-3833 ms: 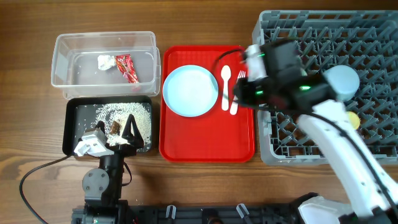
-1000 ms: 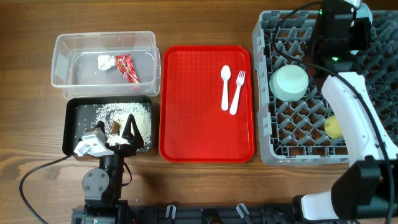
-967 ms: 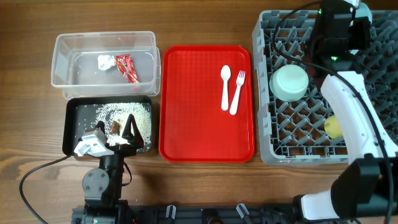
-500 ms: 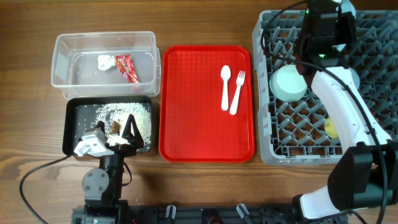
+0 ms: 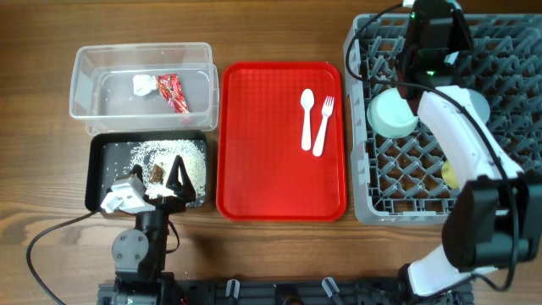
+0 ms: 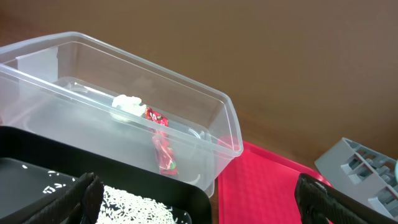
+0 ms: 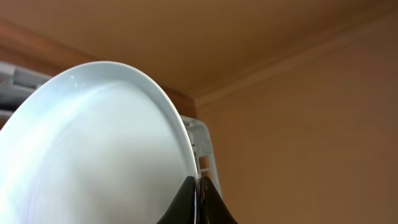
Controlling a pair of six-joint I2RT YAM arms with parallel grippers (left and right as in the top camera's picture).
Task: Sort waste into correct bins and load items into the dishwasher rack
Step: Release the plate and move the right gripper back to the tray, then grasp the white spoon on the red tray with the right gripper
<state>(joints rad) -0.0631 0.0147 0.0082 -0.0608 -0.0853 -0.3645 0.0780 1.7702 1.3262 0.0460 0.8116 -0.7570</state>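
Right arm had swung a bit further left along the far edge of the dishwasher rack (image 5: 373, 195) compared with a second earlier, and the light blue plate (image 7: 93, 155) that sat on the red tray (image 5: 254, 169) a few seconds back was off it. The right claw (image 7: 196, 190) was pinched tight on that plate's rim, with the plate up on edge, though overhead you couldn't really spot it under the wrist. A pale green bowl (image 5: 395, 113) sat in the rack and a yellow cup (image 5: 451, 174) peeked out beside the arm. The white plastic spoon (image 5: 307, 119) and fork (image 5: 323, 125) lay side by side on the red tray. The left claw (image 6: 198, 180) gaped wide, holding nothing, over the black tray (image 5: 96, 174) of rice-like crumbs (image 5: 169, 155). The tissue (image 5: 143, 84) and snack wrapper (image 5: 172, 93) were in the clear tub (image 5: 85, 59).
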